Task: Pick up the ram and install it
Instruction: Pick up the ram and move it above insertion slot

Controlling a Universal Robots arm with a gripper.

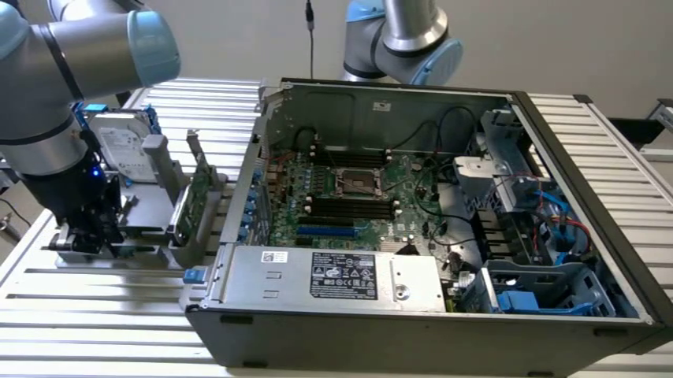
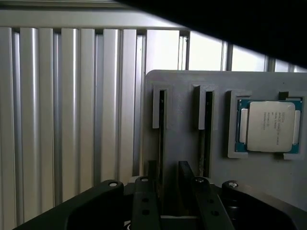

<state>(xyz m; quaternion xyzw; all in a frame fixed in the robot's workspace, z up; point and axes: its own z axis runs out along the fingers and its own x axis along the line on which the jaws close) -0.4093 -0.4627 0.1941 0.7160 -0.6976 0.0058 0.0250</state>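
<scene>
Straddling the edge-on ram (image 2: 162,127), spread fingers (image 2: 188,177) hide its near end.

Plain pale wall (image 1: 568,47) is seen at 12 o'clock, w/ thin black cable (image 1: 310,43) hung before it. Ribbed alu. table (image 1: 94,323) is unevenly lit, 6 to 9 o'clock.

the arm (image 1: 63,71) is pale grey with sky-blue joint caps, its gripper (image 2: 169,175) black, over a table (image 1: 105,323) of silver ribbed slats (striped in light and shadow). the computer case (image 1: 421,342) is dark grey, holding a green motherboard (image 1: 412,173), a silver power supply (image 1: 263,277) with a black label (image 1: 344,276) printed in white, and bright blue clips (image 1: 522,303). the holder (image 2: 182,96) is matt grey, and its processor (image 2: 270,125) silver, edged in teal-green.
</scene>
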